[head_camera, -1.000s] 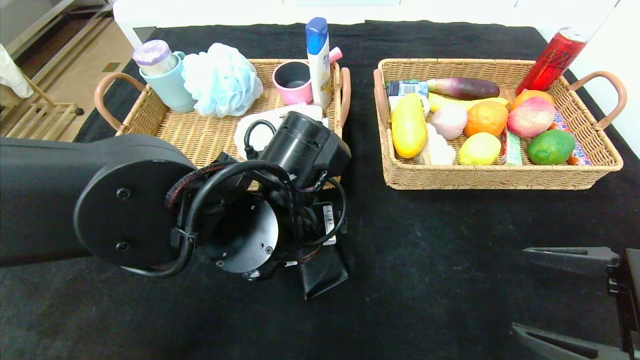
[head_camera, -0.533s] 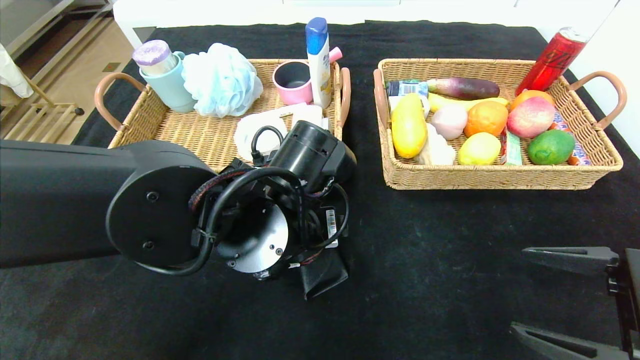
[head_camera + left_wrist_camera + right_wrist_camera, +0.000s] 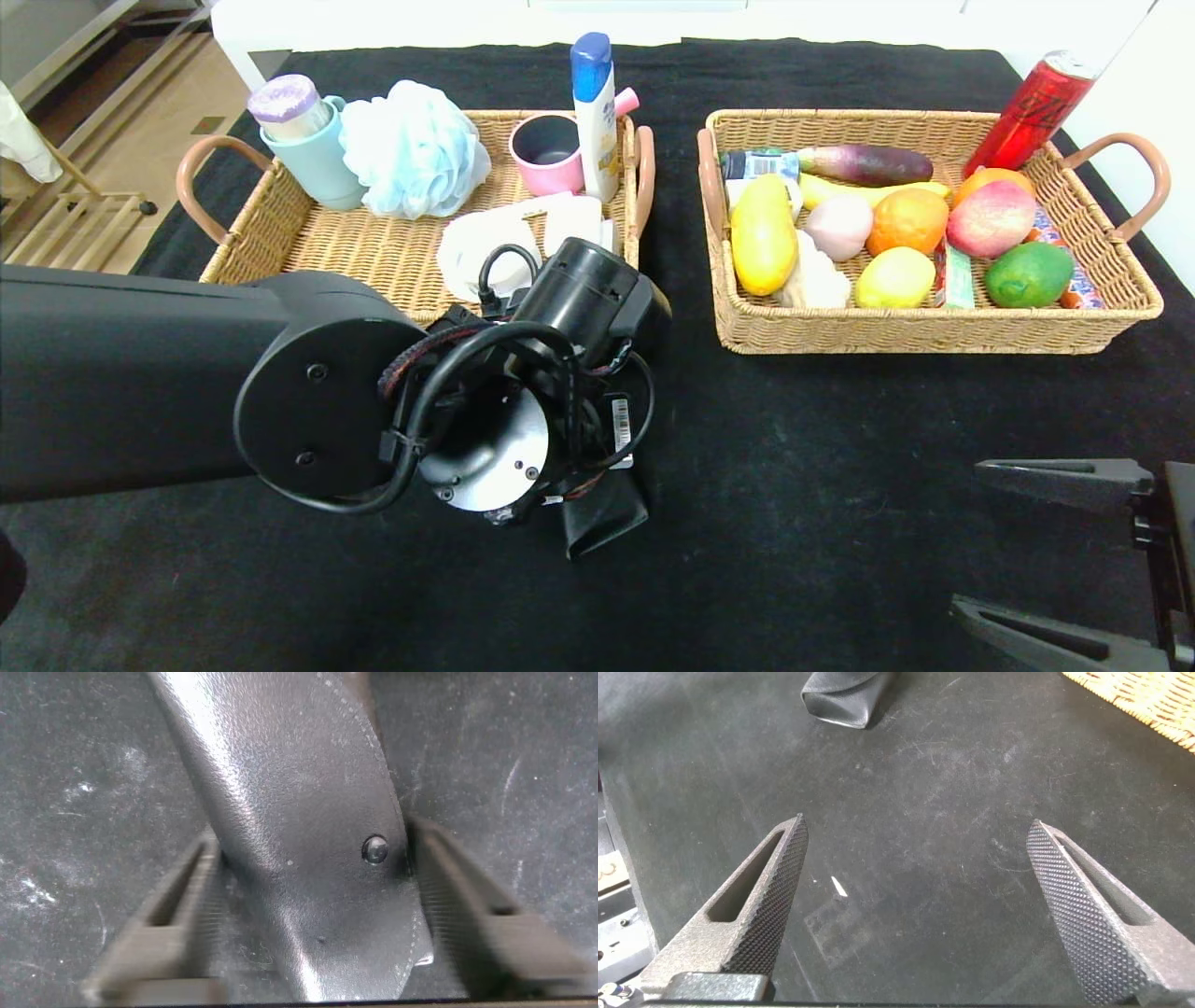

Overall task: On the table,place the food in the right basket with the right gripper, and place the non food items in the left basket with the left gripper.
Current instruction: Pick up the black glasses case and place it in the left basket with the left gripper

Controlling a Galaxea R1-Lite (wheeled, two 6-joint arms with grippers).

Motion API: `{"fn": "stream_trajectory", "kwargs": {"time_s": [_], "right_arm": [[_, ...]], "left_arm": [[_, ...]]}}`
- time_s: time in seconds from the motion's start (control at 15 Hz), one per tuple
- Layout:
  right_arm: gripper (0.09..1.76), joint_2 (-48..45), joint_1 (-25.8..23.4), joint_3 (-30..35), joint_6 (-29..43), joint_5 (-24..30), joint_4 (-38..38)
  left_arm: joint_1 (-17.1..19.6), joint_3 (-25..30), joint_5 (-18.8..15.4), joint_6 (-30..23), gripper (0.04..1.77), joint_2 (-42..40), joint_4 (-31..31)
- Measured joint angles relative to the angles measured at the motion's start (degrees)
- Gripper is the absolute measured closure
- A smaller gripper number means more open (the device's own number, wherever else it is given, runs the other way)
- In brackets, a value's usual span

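Nearest, at the right edge: right gripper (image 3: pixel 1074 551), a black two-finger claw, parked low over the counter (image 3: pixel 840 485) draped in black cloth, fingers (image 3: pixel 766 905) spread wide with nothing between them.

Centre-left: left gripper (image 3: pixel 313 905), a black claw on a blocky body, lowered onto the black half-moon soft pouch (image 3: pixel 602 509); hidden under the wrist in the head view. In the left wrist view, slotted fingers (image 3: pixel 177 924) bracketing the pouch on both sides, close against its flanks and narrower than a second ago, full contact not resolvable. Arm lowered slightly compared with a second ago; pouch unmoved, flat on the cloth in front of the left basket and well apart from the right one.

Pouch long axis running roughly near-to-far, wider near end poking out below the wrist toward the robot, far end hidden beneath the arm.

Beyond, left: tan woven wicker left basket (image 3: pixel 308 247) with brown loop handles, near rim partly masked by the wrist, holding a white round ridged tub (image 3: pixel 476 247), pale blue mesh sponge (image 3: pixel 411 149), teal cup (image 3: pixel 313 163), pink mug (image 3: pixel 546 154) and white bottle with blue cap (image 3: pixel 595 112).

Beyond, right: matching right basket (image 3: pixel 934 327), carrying a yellow oblong loaf (image 3: pixel 763 235), pale pinkish bun (image 3: pixel 838 224), lemon-like ball (image 3: pixel 894 277), orange (image 3: pixel 907 220), peach (image 3: pixel 990 217), green lime (image 3: pixel 1029 273), purple aubergine (image 3: pixel 864 163) and leaning red can (image 3: pixel 1027 112).
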Motion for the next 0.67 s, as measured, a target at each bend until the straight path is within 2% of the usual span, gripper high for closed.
{"fn": "stream_trajectory", "kwargs": {"time_s": [0.13,0.4,0.67], "right_arm": [[0.14,0.02,-0.04,0.00,0.00,0.01,0.00],[0.14,0.17,0.00,0.00,0.02,0.00,0.02],[0.14,0.44,0.00,0.16,0.02,0.01,0.00]], "left_arm": [[-0.16,0.00,-0.02,0.02,0.81,0.02,0.10],[-0.20,0.00,-0.11,-0.02,1.15,0.04,0.02],[-0.20,0.06,-0.13,-0.09,1.15,0.00,0.00]]}}
